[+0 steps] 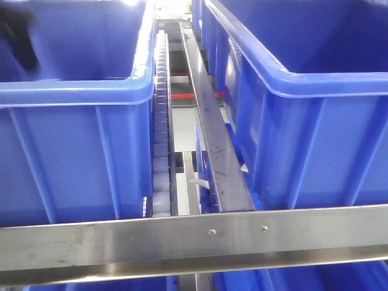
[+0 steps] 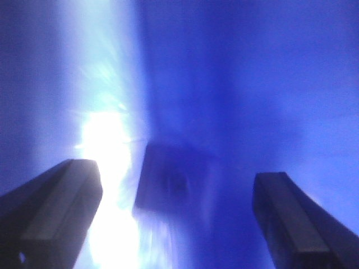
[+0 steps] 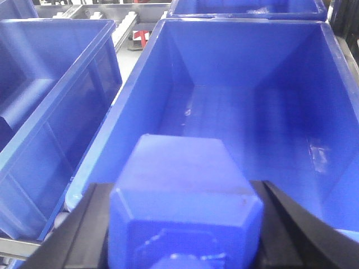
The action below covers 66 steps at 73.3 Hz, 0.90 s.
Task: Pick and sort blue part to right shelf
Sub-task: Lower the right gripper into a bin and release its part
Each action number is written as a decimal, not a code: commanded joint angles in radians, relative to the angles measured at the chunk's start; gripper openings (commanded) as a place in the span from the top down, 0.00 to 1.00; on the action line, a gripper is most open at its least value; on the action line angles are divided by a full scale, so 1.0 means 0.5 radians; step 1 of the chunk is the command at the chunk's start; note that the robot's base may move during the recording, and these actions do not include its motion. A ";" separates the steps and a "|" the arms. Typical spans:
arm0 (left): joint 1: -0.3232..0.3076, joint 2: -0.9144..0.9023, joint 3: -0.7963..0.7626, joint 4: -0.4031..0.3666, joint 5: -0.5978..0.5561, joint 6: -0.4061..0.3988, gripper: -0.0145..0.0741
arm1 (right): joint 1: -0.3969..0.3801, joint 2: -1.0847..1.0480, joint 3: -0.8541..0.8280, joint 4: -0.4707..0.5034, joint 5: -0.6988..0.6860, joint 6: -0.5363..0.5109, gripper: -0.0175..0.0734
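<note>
The right gripper (image 3: 185, 224) has its fingers clamped on the blue part (image 3: 185, 196) — held just above the near rim of the right bin (image 3: 314, 73), evidently so it can drop inside — while the left gripper (image 2: 174, 218) hangs wide open, holding nothing, inside another bin.

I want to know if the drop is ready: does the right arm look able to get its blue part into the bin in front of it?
Probably yes. The right tool holds the blue part just above the near rim of the open blue bin, and the bin's floor looks bare with nothing across its mouth.
</note>
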 commanded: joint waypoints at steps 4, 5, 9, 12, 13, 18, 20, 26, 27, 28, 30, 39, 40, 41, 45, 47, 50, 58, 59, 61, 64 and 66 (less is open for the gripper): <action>-0.007 -0.483 0.191 -0.014 -0.179 0.000 0.20 | 0.001 0.097 -0.057 -0.023 -0.178 -0.014 0.58; -0.007 -0.530 0.206 -0.014 -0.192 0.000 0.21 | 0.001 0.104 -0.058 -0.023 -0.178 -0.014 0.58; -0.007 -0.717 0.348 -0.014 -0.261 0.000 0.26 | 0.001 0.162 -0.066 -0.023 -0.178 -0.014 0.58; -0.007 -0.856 0.424 -0.014 -0.316 0.000 0.30 | 0.001 0.214 -0.074 -0.023 -0.190 -0.014 0.58; -0.007 -0.902 0.454 -0.014 -0.335 0.000 0.31 | 0.001 0.234 -0.076 -0.023 -0.197 -0.014 0.58; -0.007 -1.127 0.592 -0.014 -0.416 0.000 0.37 | 0.001 0.349 -0.103 -0.023 -0.224 -0.014 0.58; -0.007 -1.192 0.631 -0.014 -0.451 0.000 0.39 | 0.001 0.400 -0.116 -0.023 -0.228 -0.014 0.58; -0.007 -1.431 0.766 -0.014 -0.525 0.000 0.45 | 0.001 0.560 -0.196 -0.023 -0.235 -0.014 0.58; -0.007 -1.466 0.786 -0.014 -0.531 0.000 0.46 | 0.001 0.591 -0.214 -0.023 -0.233 -0.014 0.58; -0.007 -1.483 0.804 -0.014 -0.534 0.000 0.46 | 0.001 0.623 -0.233 -0.023 -0.230 -0.014 0.58; -0.007 -1.561 0.838 -0.014 -0.534 0.000 0.48 | 0.001 0.691 -0.274 -0.023 -0.225 -0.014 0.58; -0.007 -1.813 0.965 -0.014 -0.527 0.000 0.51 | 0.001 1.015 -0.519 -0.023 -0.133 -0.014 0.58; -0.007 -1.813 0.971 -0.014 -0.527 0.000 0.51 | -0.001 1.068 -0.551 -0.027 -0.118 -0.014 0.58; -0.007 -1.843 0.982 -0.014 -0.527 0.000 0.51 | -0.001 1.105 -0.583 -0.030 -0.101 -0.014 0.58; -0.007 -1.910 1.011 -0.014 -0.506 0.000 0.51 | -0.008 1.266 -0.712 -0.055 -0.036 -0.014 0.58; -0.007 -1.935 1.022 -0.014 -0.488 0.000 0.51 | -0.014 1.345 -0.794 -0.069 -0.001 -0.014 0.58; -0.007 -1.968 1.031 -0.014 -0.453 0.000 0.51 | -0.033 1.468 -0.872 -0.100 0.047 -0.014 0.58; -0.007 -2.039 1.032 -0.014 -0.343 0.000 0.54 | -0.150 1.802 -1.123 -0.129 0.154 -0.014 0.58; -0.007 -2.043 1.032 -0.014 -0.326 0.000 0.54 | -0.169 1.844 -1.149 -0.129 0.162 -0.014 0.58; -0.007 -2.058 1.032 -0.014 -0.311 0.000 0.55 | -0.205 1.928 -1.185 -0.129 0.170 -0.014 0.58; -0.007 -2.079 1.035 -0.014 -0.281 0.000 0.57 | -0.246 2.032 -1.253 -0.129 0.172 -0.014 0.58; -0.007 -2.090 1.035 -0.014 -0.270 0.000 0.58 | -0.282 2.136 -1.295 -0.129 0.167 -0.014 0.58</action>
